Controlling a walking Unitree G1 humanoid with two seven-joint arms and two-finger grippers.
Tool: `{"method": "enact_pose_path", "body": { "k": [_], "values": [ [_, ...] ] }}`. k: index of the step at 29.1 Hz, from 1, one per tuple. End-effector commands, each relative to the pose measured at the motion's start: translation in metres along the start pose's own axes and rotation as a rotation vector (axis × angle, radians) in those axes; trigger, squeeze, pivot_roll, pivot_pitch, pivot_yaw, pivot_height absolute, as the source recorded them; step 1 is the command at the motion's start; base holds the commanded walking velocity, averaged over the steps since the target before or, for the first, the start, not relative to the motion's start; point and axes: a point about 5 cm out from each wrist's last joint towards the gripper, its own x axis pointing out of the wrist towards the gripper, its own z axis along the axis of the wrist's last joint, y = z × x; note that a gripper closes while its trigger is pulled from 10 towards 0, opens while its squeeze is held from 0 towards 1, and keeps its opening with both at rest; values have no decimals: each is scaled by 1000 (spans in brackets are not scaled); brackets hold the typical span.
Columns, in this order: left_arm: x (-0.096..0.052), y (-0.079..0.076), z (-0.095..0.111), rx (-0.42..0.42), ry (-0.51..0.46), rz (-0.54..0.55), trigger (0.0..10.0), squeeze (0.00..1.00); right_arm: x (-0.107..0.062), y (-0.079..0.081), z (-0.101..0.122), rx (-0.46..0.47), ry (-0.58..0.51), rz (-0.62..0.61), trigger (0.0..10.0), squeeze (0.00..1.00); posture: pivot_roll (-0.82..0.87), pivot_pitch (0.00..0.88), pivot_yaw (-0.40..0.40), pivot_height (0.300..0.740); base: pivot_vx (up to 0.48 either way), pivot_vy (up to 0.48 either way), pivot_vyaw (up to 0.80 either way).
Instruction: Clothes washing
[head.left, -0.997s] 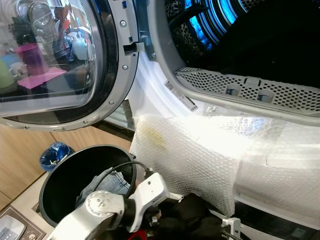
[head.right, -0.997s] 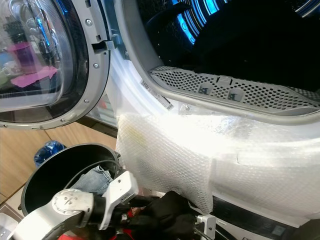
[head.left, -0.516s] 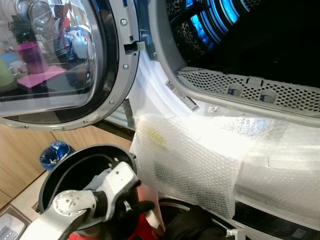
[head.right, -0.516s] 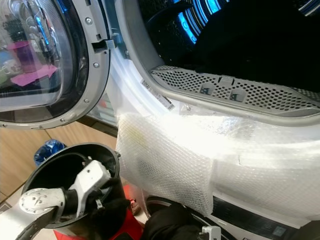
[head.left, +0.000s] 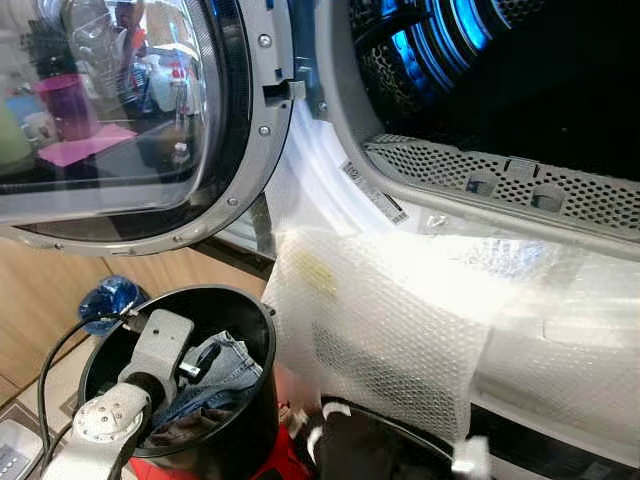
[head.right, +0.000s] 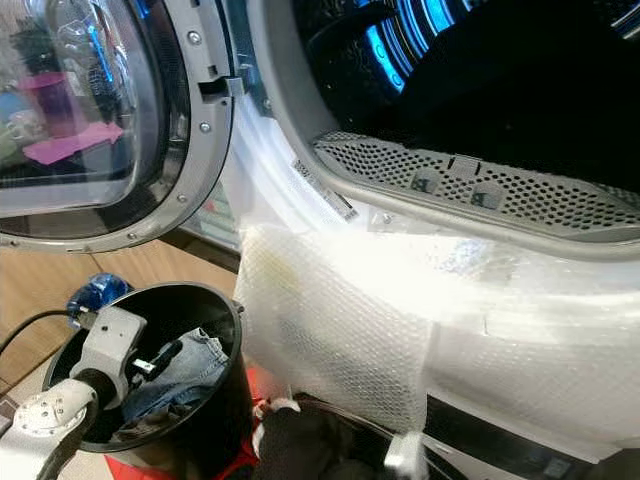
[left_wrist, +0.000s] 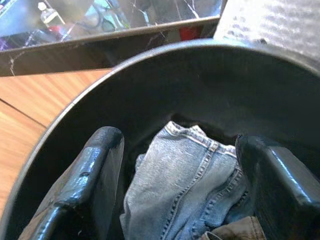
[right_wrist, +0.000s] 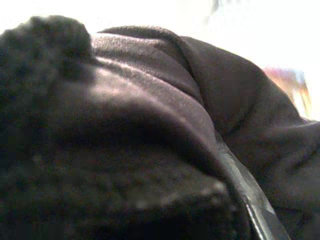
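Jeans (left_wrist: 185, 180) lie in the black bucket (head.left: 255, 330) beneath the left gripper (left_wrist: 180, 185), fingers spread apart above them, while dark cloth (right_wrist: 150, 125) hides the right gripper's state.

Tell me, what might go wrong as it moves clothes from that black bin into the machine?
The left pincer hangs open over the jeans deep in the black bin; it may pinch only a fold, so the jeans could slip out. The bubble wrap draped below the drum opening could snag a lifted garment. The dark garment against the right wrist camera blocks its sight.
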Motion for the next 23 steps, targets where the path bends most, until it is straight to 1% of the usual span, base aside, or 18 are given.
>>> {"method": "enact_pose_path", "body": {
  "k": [1,2,3,6,7,9,10,12,13,14,15,16,17,19,20,21,22,23],
  "values": [
    [0,-1,-5,18,11,4,10000,0,12,12,25,-27,-110,86,0,0,-97,0,75,740,0,0,0],
    [2,-3,-9,17,12,13,10000,0,24,19,58,-85,-236,156,0,0,-100,0,74,740,0,0,0],
    [2,-3,-9,17,12,13,10000,0,24,19,58,-85,-236,156,0,0,-100,0,74,740,0,0,0],
    [3,-4,-11,12,7,24,10000,0,35,26,106,-161,-433,225,0,0,-95,5,70,740,0,0,0],
    [3,-4,-11,12,7,24,10000,0,35,26,106,-161,-433,225,0,0,-95,5,70,740,0,0,0],
    [4,-5,-12,6,8,27,10000,0,41,23,151,-216,-607,226,0,0,-91,11,68,740,0,0,0],
    [4,-6,-13,3,7,29,10000,0,42,21,169,-231,-662,219,0,0,-89,12,67,740,0,0,0],
    [4,-8,-16,1,12,29,10000,0,46,11,206,-279,-756,146,0,0,-83,15,67,740,0,0,0],
    [4,-9,-17,0,13,29,10000,0,47,8,218,-288,-787,120,0,0,-83,15,67,740,0,0,0],
    [4,-9,-17,0,13,29,10000,0,47,8,218,-288,-787,120,0,0,-83,15,67,740,0,0,0],
    [4,-10,-18,-3,15,29,10000,0,47,2,246,-328,-852,72,0,0,-87,20,70,740,0,0,0],
    [4,-10,-18,-3,15,29,10000,0,47,2,246,-328,-852,72,0,0,-87,20,70,740,0,0,0],
    [4,-11,-19,-7,16,29,10000,0,46,-5,267,-339,-901,20,0,0,-88,18,70,740,0,0,0],
    [5,-12,-19,-8,14,26,10000,0,47,-12,287,-341,-936,-18,0,0,-87,17,66,740,0,0,0],
    [5,-12,-19,-8,14,26,10000,0,47,-12,287,-341,-936,-18,0,0,-87,17,66,740,0,0,0],
    [5,-13,-19,-9,13,26,10000,0,48,-13,295,-350,-942,-18,0,0,-87,17,66,740,0,0,0],
    [5,-13,-19,-9,13,26,10000,0,48,-13,295,-350,-942,-18,0,0,-87,17,66,740,0,0,0],
    [5,-13,-20,-11,12,26,10000,0,52,-16,305,-368,-939,-55,0,0,-87,17,66,740,0,0,0]
  ]
}}
